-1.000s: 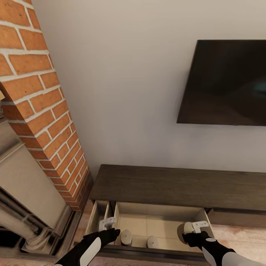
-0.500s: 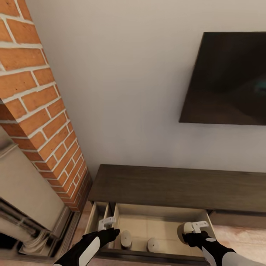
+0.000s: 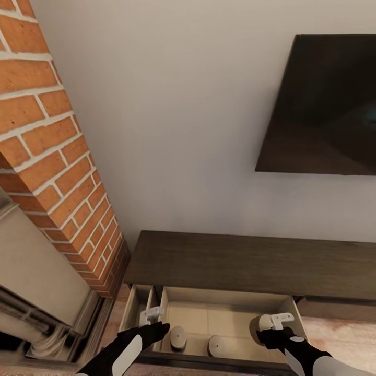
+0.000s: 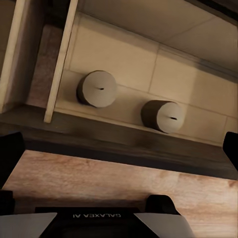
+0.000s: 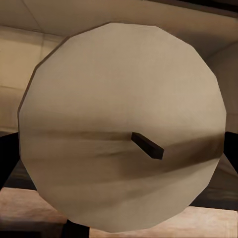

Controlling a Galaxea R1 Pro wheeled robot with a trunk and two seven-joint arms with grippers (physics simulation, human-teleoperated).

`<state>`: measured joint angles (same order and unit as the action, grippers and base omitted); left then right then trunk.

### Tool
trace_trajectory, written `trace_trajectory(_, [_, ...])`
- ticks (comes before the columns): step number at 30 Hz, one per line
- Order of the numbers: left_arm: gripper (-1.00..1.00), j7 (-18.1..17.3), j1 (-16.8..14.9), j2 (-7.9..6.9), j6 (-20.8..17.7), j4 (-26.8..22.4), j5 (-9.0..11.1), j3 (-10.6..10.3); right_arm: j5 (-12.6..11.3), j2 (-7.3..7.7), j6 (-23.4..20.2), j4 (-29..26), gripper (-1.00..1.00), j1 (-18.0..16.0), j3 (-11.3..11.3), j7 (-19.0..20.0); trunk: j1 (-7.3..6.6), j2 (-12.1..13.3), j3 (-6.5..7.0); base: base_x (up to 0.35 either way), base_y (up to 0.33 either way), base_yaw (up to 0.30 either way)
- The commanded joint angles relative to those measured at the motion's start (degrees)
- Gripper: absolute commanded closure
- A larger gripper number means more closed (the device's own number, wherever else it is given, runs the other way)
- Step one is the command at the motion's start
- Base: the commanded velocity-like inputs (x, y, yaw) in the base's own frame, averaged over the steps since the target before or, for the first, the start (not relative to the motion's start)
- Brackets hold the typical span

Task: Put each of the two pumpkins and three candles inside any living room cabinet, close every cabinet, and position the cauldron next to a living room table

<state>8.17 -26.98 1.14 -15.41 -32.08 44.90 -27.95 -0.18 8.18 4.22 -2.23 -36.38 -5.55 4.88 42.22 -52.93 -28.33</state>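
The cabinet [image 3: 230, 261] is a long low dark-brown unit with two pale drawers [image 3: 230, 300] pulled open. Two beige candles stand upright near the wide drawer's front, one to the left [image 3: 178, 337] [image 4: 96, 88] and one to the right [image 3: 215, 344] [image 4: 161, 115]. My left gripper [image 3: 158, 328] hovers open over the drawer's front left corner, holding nothing. My right gripper [image 3: 265, 332] is shut on a third candle [image 3: 256, 326] over the drawer's right end. That candle's round top and short dark wick [image 5: 124, 129] face the right wrist camera. Pumpkins and cauldron are out of view.
A brick-and-stone fireplace [image 3: 47, 172] rises close on the left of the cabinet. A dark TV [image 3: 324, 104] hangs on the white wall above it. A narrower drawer [image 3: 137, 303] stands open left of the wide one. Pale wood floor [image 4: 124, 183] lies in front.
The head camera has shifted, so the TV and bricks sit differently in the picture. Both arms, the held candle and the two candles in the drawer have kept their places.
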Motion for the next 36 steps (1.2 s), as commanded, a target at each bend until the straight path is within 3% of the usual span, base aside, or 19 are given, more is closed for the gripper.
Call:
trace_trajectory(1, [-1.00, 0.02, 0.00, 0.05, 0.01, 0.03, 0.00, 0.00, 0.00, -0.05, 0.00, -0.01, 1.00, 0.00, 0.02, -0.05, 0.22, -0.40, -0.27, 0.000, 0.000, 0.000])
trace_trajectory(8, [-1.00, 0.05, 0.00, 0.13, 0.02, 0.06, -0.07, 0.00, 0.00, -0.09, 0.00, -0.05, 1.00, 0.00, 0.02, -0.05, 1.10, -2.01, -1.59, 0.000, 0.000, 0.000])
trace_trajectory(14, [-1.00, 0.00, 0.00, 0.03, 0.00, -0.08, -0.08, -0.05, 0.00, -0.10, 0.00, -0.06, 1.00, 0.00, 0.02, -0.05, 1.10, -2.01, -1.67, 0.000, 0.000, -0.031])
trace_trajectory(24, [-1.00, 0.00, 0.00, 0.03, -0.01, -0.05, -0.08, -0.03, 0.00, -0.09, 0.03, -0.06, 1.00, 0.00, 0.02, -0.05, 1.10, -2.01, -1.39, 0.000, 0.000, -0.226])
trace_trajectory(36, [-1.00, 0.26, 0.00, 0.26, 0.02, 0.27, -0.02, 0.05, 0.00, -0.09, 0.00, -0.09, 1.00, 0.00, 0.02, -0.05, 3.73, -6.82, -3.51, 0.000, 0.000, -0.022])
